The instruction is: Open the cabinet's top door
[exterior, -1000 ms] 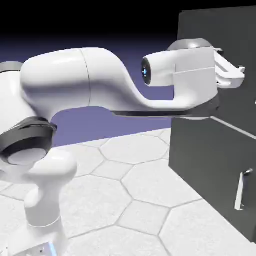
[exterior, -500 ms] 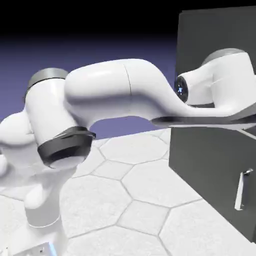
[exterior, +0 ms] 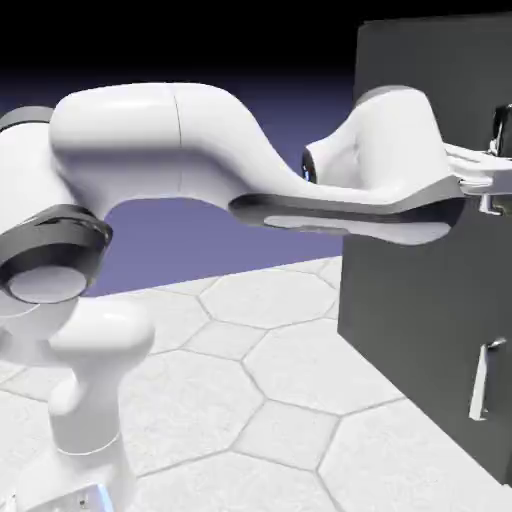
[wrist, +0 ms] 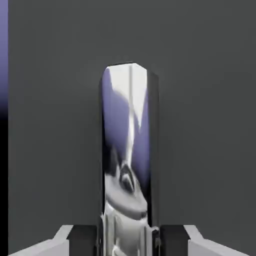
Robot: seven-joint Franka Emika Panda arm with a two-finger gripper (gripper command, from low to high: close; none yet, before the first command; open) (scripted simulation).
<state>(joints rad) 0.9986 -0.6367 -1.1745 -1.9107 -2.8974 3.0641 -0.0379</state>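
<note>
Two fingertips (wrist: 65, 240) of the claw (wrist: 128, 242) are clamped narrow around the silver handle (wrist: 127, 150) of the top door (exterior: 440, 80), high on the cabinet (exterior: 420, 300). From the claw, the handle's long axis runs straight up the panel; the door looks partly open, so pulling is already under way.

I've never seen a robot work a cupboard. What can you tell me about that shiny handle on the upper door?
The top door's handle is a slim, upright bar of mirror-bright silver metal, reflecting violet and white. It stands out from the flat, matte dark grey top door, near the panel's edge. The gripper has its jaws shut on the bar from both sides. In the exterior view only a short piece shows past the white hand.
</note>
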